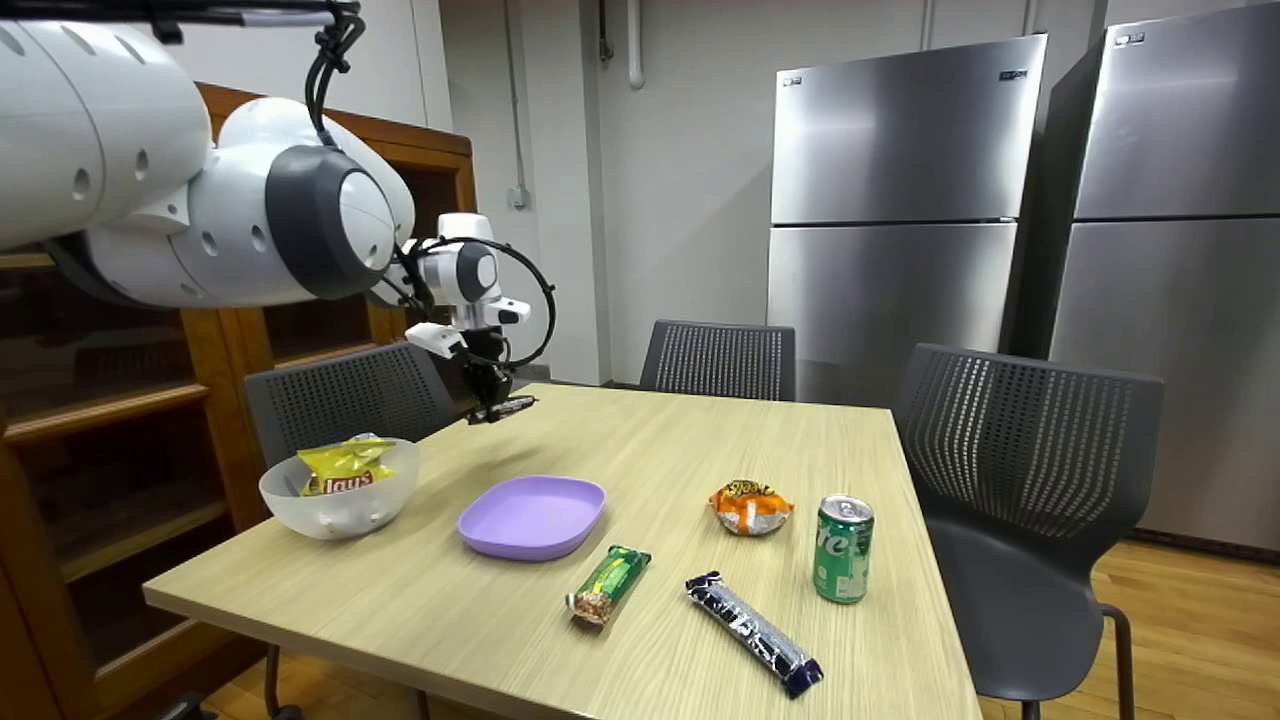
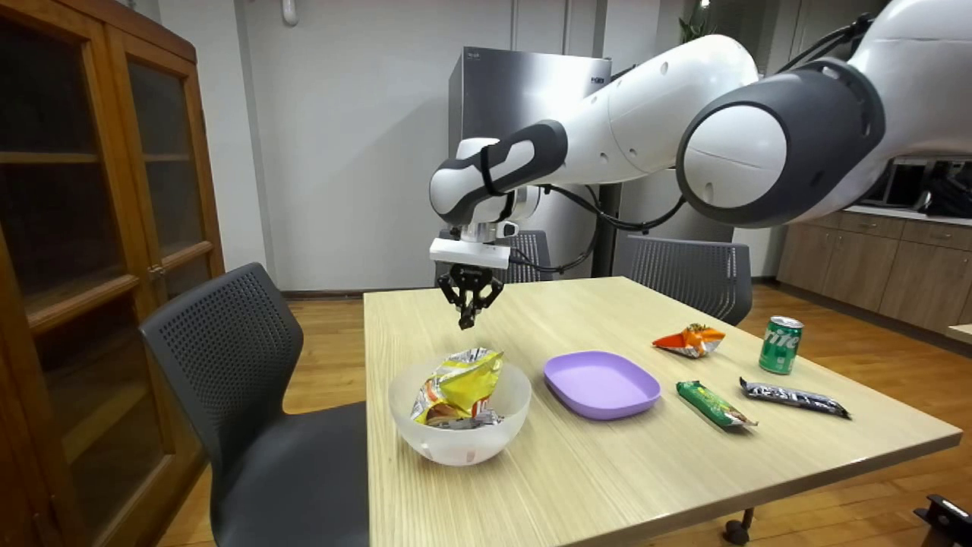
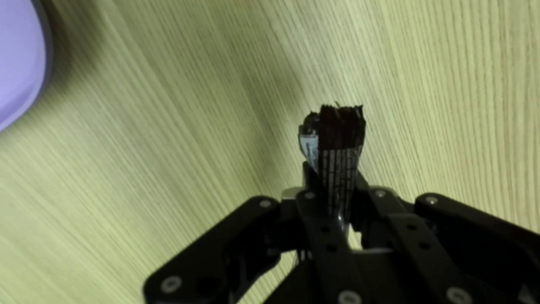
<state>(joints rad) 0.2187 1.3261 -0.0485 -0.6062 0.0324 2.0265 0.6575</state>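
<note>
My gripper (image 3: 335, 181) is shut on a dark wrapped bar (image 3: 341, 133), pinched between the two fingers. In the wrist view the bar's crimped end juts forward past the fingertips, and its pale-striped side faces the camera. An exterior view shows the bar (image 1: 505, 408) lying roughly level in the jaws, above the far left part of the table. Nearest to it are the purple plate (image 1: 532, 515), bare on top, and a frosted bowl (image 2: 463, 448) with a yellow chip bag (image 2: 465, 384) inside. The purple plate (image 3: 19, 59) also shows at the wrist view's left edge.
On the table (image 1: 690, 440) lie a green-wrapped bar (image 1: 610, 585), a dark purple and silver bar (image 1: 752, 632) and an orange snack packet (image 1: 750, 508). A green can (image 1: 843, 550) stands upright by the table's edge. Chairs (image 2: 228, 349) surround the table.
</note>
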